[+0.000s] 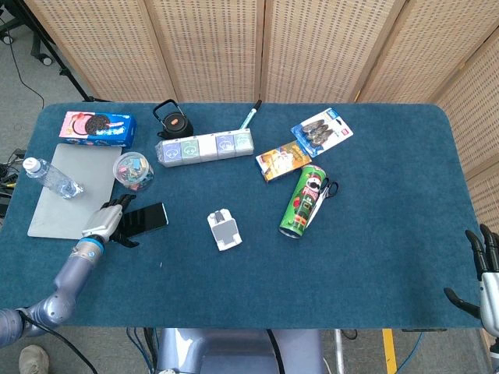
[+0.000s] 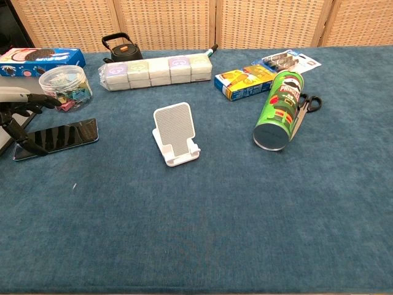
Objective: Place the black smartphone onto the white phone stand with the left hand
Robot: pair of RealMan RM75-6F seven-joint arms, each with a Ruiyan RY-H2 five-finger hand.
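Note:
The black smartphone [image 1: 146,217] [image 2: 64,135] lies flat on the blue tabletop, left of centre. To its right, the white phone stand [image 1: 224,230] [image 2: 175,134] is upright with nothing on it. My left hand [image 1: 108,221] [image 2: 18,114] hovers over the phone's left end, fingers spread and holding nothing; its thumb reaches down near the phone's near-left corner. Whether it touches the phone I cannot tell. My right hand [image 1: 488,282] waits at the table's near right edge with fingers apart, seen only in the head view.
A grey laptop [image 1: 70,191] with a water bottle [image 1: 51,178] lies left of the phone. A jar of clips [image 1: 132,171] [image 2: 64,87] stands just behind my left hand. A green chip can [image 1: 304,201] and scissors [image 2: 307,104] lie right of the stand.

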